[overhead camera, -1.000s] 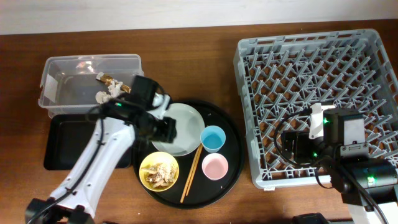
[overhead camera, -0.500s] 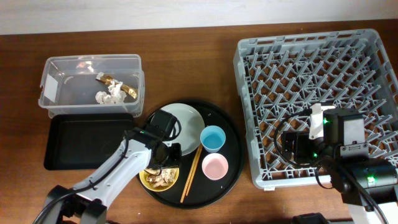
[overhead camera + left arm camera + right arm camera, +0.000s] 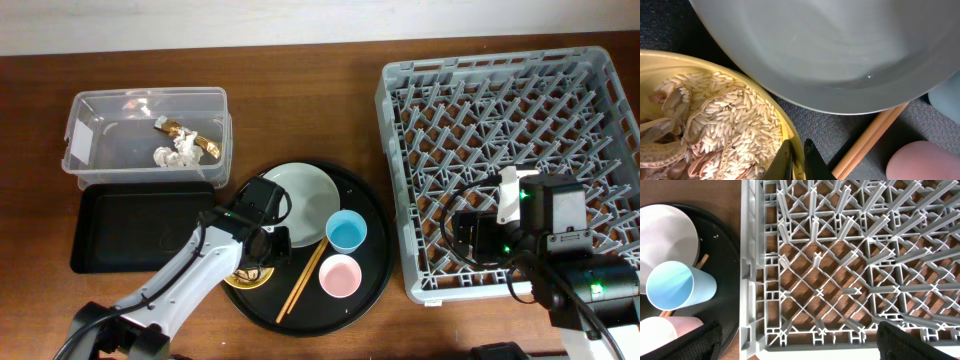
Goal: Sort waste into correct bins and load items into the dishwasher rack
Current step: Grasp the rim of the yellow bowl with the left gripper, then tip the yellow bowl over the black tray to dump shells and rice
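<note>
Grip: the yellow bowl is pinched at its rim by the left hand, with one fingertip set inside the rim and the other outside, closed on it.
Bowl contents: pale rice grains and brownish food scraps are heaped inside the yellow bowl.
Bowl position: it is seen on the near left part of the round black tray, largely covered by the left arm in the overhead view.
Plate: the grey-green plate is found just beside the bowl on the same tray; whether the two touch cannot be told.
Chopsticks: the wooden chopsticks are laid slantwise on the round tray, between the bowl and the pink cup.
Cups: the blue cup is stood mouth up by the plate's right edge, just beyond the pink cup.
Right hand: the right hand is held wide open above the near left part of the dishwasher rack.
Rack position: it is set on the worktop, to the right of the round tray.
Bins: the clear tub is placed at the far left, with crumpled tissue and gold wrapper pieces lying in it; the shallow black tray is set just in front of it.
</note>
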Robot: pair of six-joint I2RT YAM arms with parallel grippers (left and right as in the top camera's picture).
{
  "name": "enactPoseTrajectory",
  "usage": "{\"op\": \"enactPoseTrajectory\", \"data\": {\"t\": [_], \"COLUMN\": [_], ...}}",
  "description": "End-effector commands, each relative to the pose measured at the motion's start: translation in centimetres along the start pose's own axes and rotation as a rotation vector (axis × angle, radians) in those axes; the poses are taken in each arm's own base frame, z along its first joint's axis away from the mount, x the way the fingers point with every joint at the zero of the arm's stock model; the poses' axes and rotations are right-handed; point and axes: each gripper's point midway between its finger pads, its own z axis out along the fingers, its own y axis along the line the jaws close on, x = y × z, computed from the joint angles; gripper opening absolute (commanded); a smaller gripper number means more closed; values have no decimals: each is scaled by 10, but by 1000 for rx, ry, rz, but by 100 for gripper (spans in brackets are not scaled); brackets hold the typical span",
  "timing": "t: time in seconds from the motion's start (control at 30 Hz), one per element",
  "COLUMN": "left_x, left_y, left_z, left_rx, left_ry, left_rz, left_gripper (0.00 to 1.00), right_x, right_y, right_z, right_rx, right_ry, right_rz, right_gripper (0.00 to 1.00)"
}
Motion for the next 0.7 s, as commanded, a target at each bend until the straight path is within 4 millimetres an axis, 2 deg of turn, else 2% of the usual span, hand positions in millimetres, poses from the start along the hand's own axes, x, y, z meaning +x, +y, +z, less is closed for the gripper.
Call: {"op": "enactPoseTrajectory", "data": {"t": [0.0, 0.13, 0.17, 0.27, 0.37, 0.43, 0.47, 0.53, 0.67], "left_x": [6, -10, -18, -28, -44, -59, -67, -75, -86], "left_y": [3, 0, -6, -15, -13, -11, -6, 11, 47], "left_z": [5, -16, -30, -56, -88, -118, -135, -149, -159], "left_rx": [-13, -38, -27, -17, -52, -28, 11, 84, 293], "left_ry": [23, -15, -35, -66, -151, -227, -267, -288, -306], "left_rz": [1, 4, 6, 9, 11, 39, 61, 119, 142], "left_gripper": [1, 0, 1, 0, 0, 0, 0, 0, 0], "right_x": [-5, -5, -5, -5, -5, -5, -5, -5, -5], "right_y": [0, 0, 0, 0, 0, 0, 0, 0, 0], "right_z": [-5, -5, -5, -5, -5, -5, -5, -5, -5], "right_rx": [-1, -1, -1, -1, -1, -1, -1, -1, -1], "right_ry": [-19, -19, -20, -20, -20, -20, -19, -20, -19], "right_rz": [10, 10, 10, 10, 10, 10, 10, 10, 10], "right_gripper": [99, 98, 99, 99, 99, 99, 99, 99, 99]}}
